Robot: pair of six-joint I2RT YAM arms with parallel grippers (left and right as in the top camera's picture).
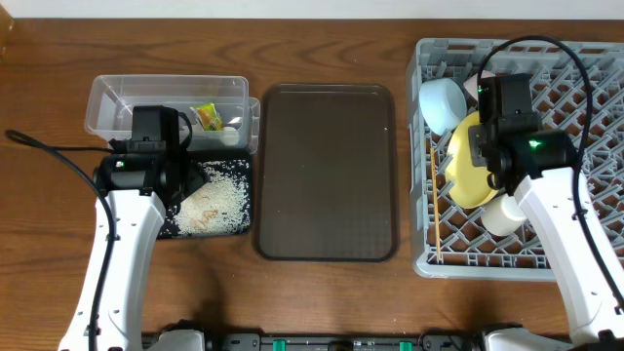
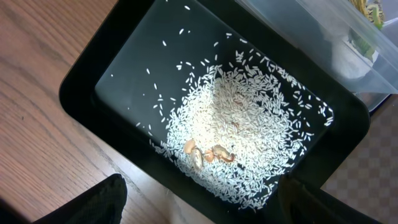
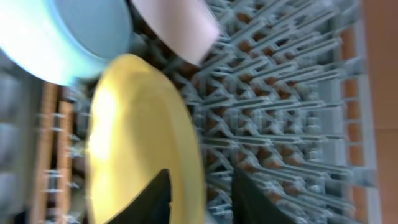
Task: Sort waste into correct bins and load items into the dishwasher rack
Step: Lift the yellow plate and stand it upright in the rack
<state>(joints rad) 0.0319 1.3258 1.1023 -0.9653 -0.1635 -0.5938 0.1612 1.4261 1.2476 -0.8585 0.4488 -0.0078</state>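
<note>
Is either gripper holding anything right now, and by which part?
Left gripper: nothing, open above the black tray. Right gripper straddles the rim of the yellow plate, jaws parted with a gap showing, so apparently no firm hold.

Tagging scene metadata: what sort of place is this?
Probably a lab tabletop staged as a dish-clearing station rather than a real kitchen. A grey dishwasher rack holds a yellow plate and a light blue bowl. Beside it are a brown serving tray and a black tray of rice, all on a wooden table.

White shells on left arm [image 1: 122, 244] and right arm [image 1: 570, 234], black boxy housings [image 1: 156, 132] just behind left claw [image 2: 205, 202] and right claw [image 3: 200, 198], black cables [image 1: 49, 148] trailing rearward, green light [image 1: 533, 146] behind the right one.
</note>
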